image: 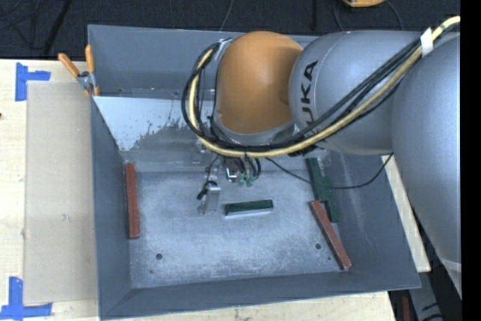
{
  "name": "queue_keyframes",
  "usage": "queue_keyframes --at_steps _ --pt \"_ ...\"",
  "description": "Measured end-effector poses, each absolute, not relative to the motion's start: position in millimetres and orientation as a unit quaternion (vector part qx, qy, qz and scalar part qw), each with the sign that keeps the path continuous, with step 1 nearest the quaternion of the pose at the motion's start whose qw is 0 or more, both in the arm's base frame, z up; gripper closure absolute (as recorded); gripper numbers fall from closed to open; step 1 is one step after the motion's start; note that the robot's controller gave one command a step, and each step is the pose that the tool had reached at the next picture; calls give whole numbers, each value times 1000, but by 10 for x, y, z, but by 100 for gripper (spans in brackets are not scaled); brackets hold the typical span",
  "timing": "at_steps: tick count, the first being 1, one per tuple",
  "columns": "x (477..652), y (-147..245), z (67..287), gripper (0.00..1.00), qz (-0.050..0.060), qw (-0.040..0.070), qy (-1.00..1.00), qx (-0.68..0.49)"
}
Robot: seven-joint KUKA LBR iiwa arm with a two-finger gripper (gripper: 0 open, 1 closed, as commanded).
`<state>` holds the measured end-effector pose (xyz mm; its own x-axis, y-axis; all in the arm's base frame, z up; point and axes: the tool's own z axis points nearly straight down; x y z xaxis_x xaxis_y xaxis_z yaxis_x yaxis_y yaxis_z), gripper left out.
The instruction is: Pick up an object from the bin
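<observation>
My gripper [210, 190] hangs low over the middle of the bin floor, partly hidden under the arm's orange cover. Just to its right and a little nearer the front lies a small dark green flat bar [249, 208], lengthwise left to right. The gripper stands beside the bar's left end, and nothing shows in its grasp.
A long reddish-brown stick [132, 201] lies along the left side of the floor. A second brown stick [329, 234] lies slanted at the right, with a dark green strip [319, 178] above it by the right wall. The arm covers the bin's back right.
</observation>
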<state>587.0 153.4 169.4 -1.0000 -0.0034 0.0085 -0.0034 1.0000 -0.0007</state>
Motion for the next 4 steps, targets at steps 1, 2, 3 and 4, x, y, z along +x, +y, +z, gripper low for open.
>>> queue_keyframes --at_steps 1,2,3,4 --pt "5806 678 646 0 1 4 -999 49" --pt "5842 343 1014 0 0 -2 -999 45" --pt "5706 224 993 0 0 1 -999 41" --pt "5629 261 680 0 0 2 -1000 6"
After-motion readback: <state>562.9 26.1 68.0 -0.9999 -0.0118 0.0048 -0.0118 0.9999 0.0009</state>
